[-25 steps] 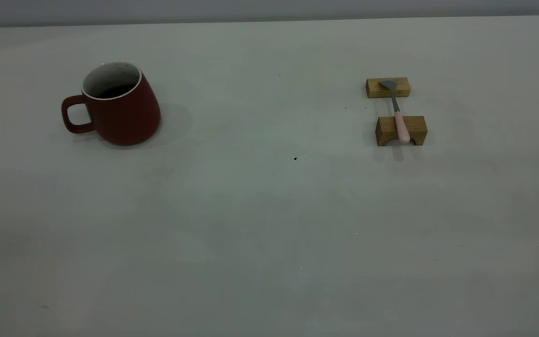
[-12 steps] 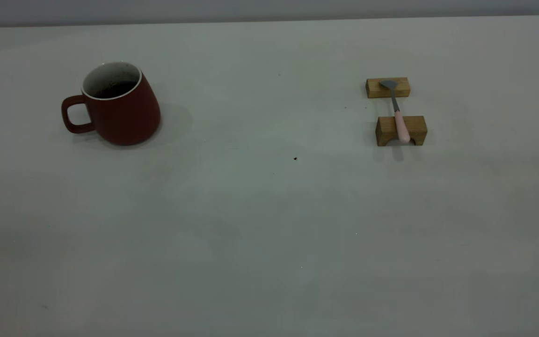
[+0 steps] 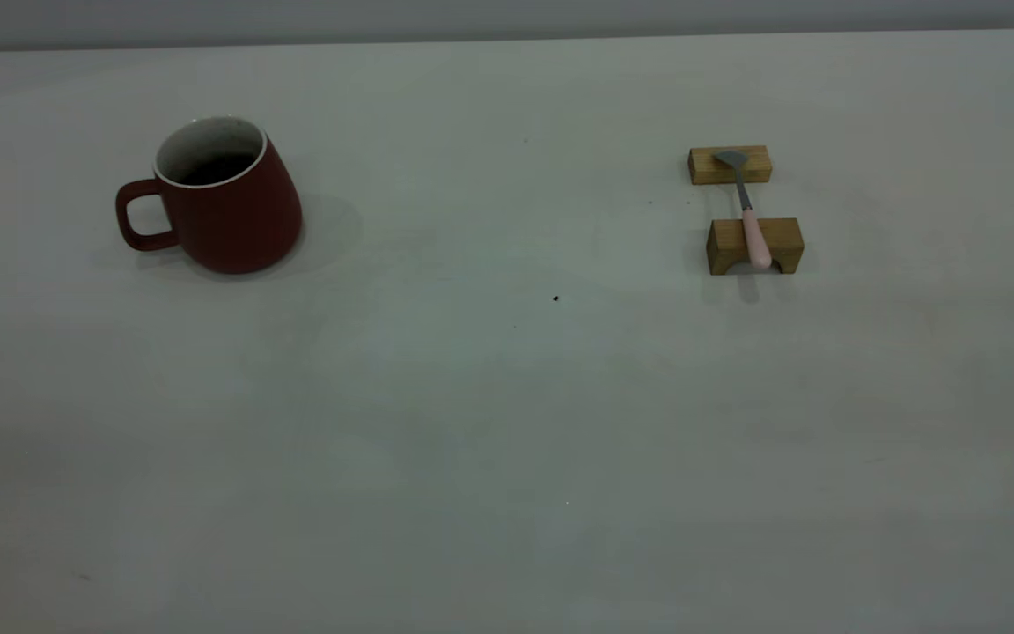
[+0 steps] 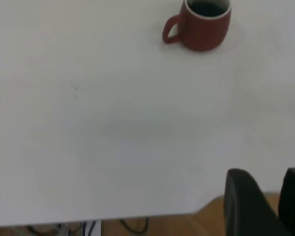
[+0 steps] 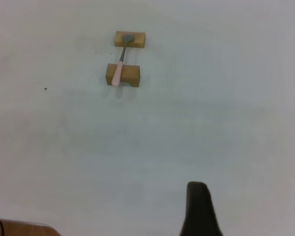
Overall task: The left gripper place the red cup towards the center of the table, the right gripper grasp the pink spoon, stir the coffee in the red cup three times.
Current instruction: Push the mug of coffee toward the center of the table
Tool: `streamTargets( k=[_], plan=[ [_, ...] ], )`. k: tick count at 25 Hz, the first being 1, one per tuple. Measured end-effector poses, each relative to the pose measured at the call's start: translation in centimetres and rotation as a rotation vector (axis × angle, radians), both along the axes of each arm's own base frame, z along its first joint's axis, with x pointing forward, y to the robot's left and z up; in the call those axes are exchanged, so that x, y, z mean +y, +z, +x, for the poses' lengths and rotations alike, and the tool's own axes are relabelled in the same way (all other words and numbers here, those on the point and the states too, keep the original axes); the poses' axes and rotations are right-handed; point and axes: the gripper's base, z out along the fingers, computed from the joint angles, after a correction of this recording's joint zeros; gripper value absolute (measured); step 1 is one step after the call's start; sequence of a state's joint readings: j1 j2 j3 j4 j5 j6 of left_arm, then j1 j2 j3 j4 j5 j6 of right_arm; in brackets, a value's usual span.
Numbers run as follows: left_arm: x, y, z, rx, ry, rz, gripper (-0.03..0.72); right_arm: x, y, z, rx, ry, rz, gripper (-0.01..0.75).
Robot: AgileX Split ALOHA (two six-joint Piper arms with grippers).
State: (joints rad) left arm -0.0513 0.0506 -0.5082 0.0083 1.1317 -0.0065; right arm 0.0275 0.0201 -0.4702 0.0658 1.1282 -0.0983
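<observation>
Nearest to you, the table (image 3: 507, 458) is a plain off-white surface, and neither arm reaches into the exterior view. The left gripper (image 4: 265, 204) shows only in its own wrist view, as two dark fingers with a gap between them, so it reads as released and holding nothing, hanging back over the near edge of the table. Of the right gripper (image 5: 200, 209) you get a single dark finger in its wrist view, so whether it is released or clenched cannot be told.

Farther off on the left, the red cup (image 3: 224, 198) stands upright, well apart from the table's center, its handle pointing outward to the left. Dark coffee (image 4: 207, 8) sits inside it. Farther off on the right, the pink spoon (image 3: 752, 224) lies bridged across two wooden blocks (image 3: 753, 245), its grey bowl on the far block and its pink handle on the near one.

Nothing appears started, so the risks lie ahead of you. The cup widens toward its base, so a grip set high may slip, and a jerky slide could slosh coffee onto the table. The spoon is slim and raised; a misaligned close could knock it off the blocks or shove a block aside.
</observation>
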Motion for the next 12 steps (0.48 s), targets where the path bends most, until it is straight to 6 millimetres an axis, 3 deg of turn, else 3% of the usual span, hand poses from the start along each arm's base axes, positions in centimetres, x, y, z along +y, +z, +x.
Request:
streamTargets(
  k=[2, 5, 10, 12],
  plan=[
    [-0.1, 1.0, 1.0, 0.05, -0.004, 0.007, 0.244, 0.0, 0.0, 0.0, 0.0, 0.0, 0.0, 0.578],
    [-0.2, 2.5, 4.1, 0.163, -0.029, 0.036, 0.244, 0.0, 0.0, 0.0, 0.0, 0.0, 0.0, 0.578],
    [-0.6, 3.4, 12.6, 0.323, -0.117, 0.116, 0.256, 0.0, 0.0, 0.0, -0.001, 0.0, 0.0, 0.578],
    [-0.8, 3.4, 16.1, 0.343, -0.178, 0.165, 0.312, 0.0, 0.0, 0.0, -0.001, 0.0, 0.0, 0.578]
  ],
)
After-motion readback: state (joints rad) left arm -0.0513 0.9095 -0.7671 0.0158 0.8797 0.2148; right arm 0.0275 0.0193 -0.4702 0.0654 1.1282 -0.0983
